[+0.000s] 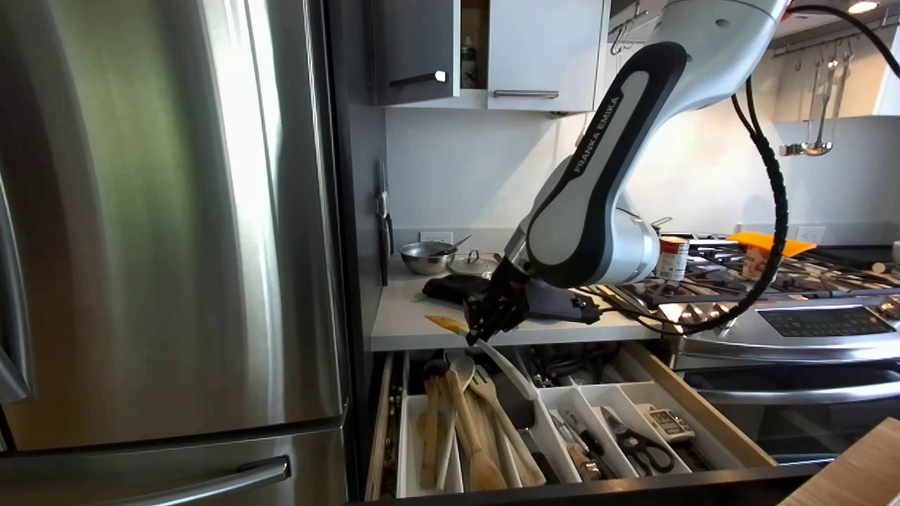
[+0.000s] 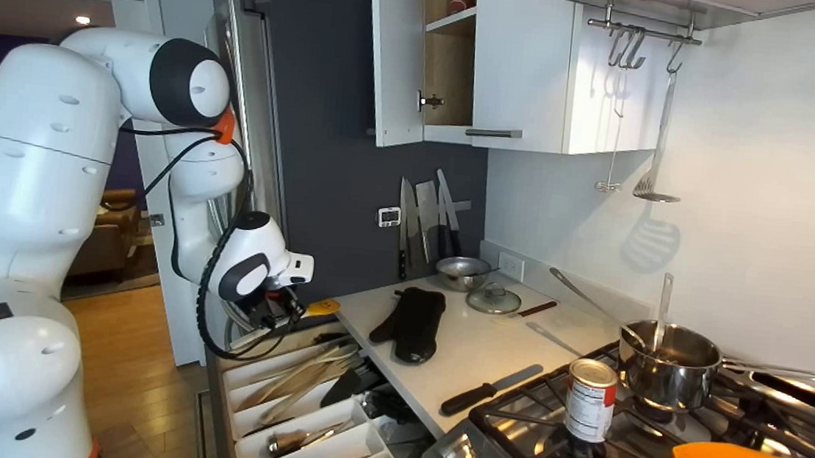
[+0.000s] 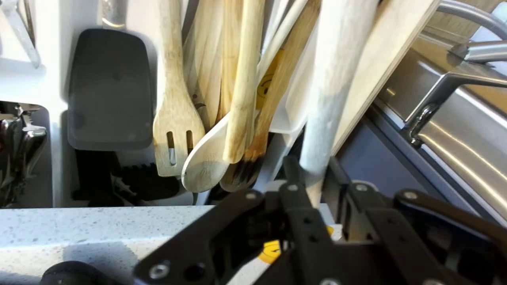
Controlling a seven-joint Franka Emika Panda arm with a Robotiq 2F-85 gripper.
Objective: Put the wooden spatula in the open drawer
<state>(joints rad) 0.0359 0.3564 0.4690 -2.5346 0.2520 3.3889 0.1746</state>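
Refrigerator [image 1: 169, 211]: at 9 o'clock in an exterior view; the wrist view catches only a steel front [image 3: 467, 130] with handles toward 3 o'clock, presumably the same appliance.
Open drawer [image 1: 715, 418]: toward 5 o'clock, pulled out, likely so utensils can be lowered in; the small white device [image 1: 668, 425] inside falls outside the wrist view.
Wooden utensils [image 1: 474, 439]: toward 9 o'clock within the drawer, laid lengthwise, presumably because long compartments suit long handles; only the wrist view resolves dark print on a yellow piece [image 3: 264, 95] beneath.
Black mitt [image 2: 420, 322]: on the counter [image 2: 471, 349] toward 6 o'clock, shown whole in an exterior view.
Wooden spatula [image 1: 506, 365]: held over the drawer, not yet laid inside, yellow end toward 10 o'clock, pale handle slanting down between 4 and 5 o'clock.
End effector [image 3: 314, 166]: pinching the wooden spatula near its yellow end, probably so the handle leads downward; the wrist view shows fingers [image 3: 292, 174] flanking the handle, unclear in both exterior views.
Stove [image 1: 794, 348]: at 3 o'clock; its saucepan [image 2: 667, 381] shows plainly in an exterior view.
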